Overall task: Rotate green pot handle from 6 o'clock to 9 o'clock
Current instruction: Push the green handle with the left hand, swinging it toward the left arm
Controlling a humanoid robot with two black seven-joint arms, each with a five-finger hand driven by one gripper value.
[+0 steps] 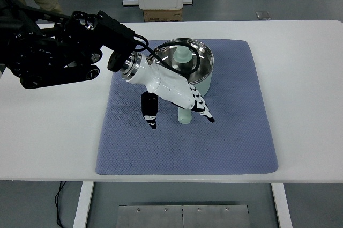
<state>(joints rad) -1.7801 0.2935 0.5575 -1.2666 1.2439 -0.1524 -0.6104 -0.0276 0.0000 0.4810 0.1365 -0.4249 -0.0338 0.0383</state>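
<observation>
Left hand point(179, 99) over pot handle point(184, 115)

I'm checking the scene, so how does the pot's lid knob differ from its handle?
The knob sits on top of the lid, clear of the left hand; the handle sticks out toward the near edge, beside the fingers. The knob looks rounded, the handle long. Both are pale green.

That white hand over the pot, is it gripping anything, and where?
The left hand reaches over the green pot's handle, fingers spread around it. They do not clamp it. The pot sits on the blue mat.
</observation>
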